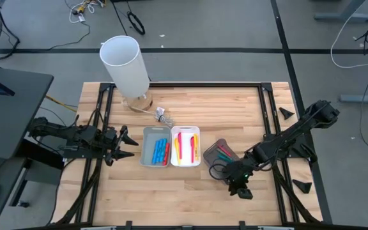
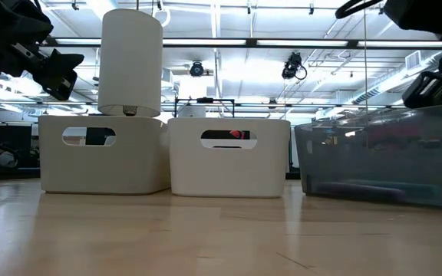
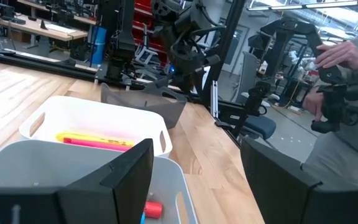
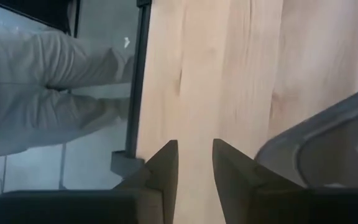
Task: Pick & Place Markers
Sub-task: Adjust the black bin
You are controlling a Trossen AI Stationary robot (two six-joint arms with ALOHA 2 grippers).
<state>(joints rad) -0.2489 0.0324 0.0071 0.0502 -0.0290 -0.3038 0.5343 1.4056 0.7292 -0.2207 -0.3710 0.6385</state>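
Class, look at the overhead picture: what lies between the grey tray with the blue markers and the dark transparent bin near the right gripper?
In the high view, the white tray holding yellow and pink markers lies between the grey tray and the dark bin.

Centre: grey tray (image 1: 156, 146) and white tray (image 1: 186, 145) side by side.
Upper left: tall white cylinder (image 1: 126, 66).
Lower centre: bare table (image 1: 171, 198), passable.

markers (image 1: 161, 152) in grey tray (image 1: 147, 147), white tray (image 1: 197, 151) beside
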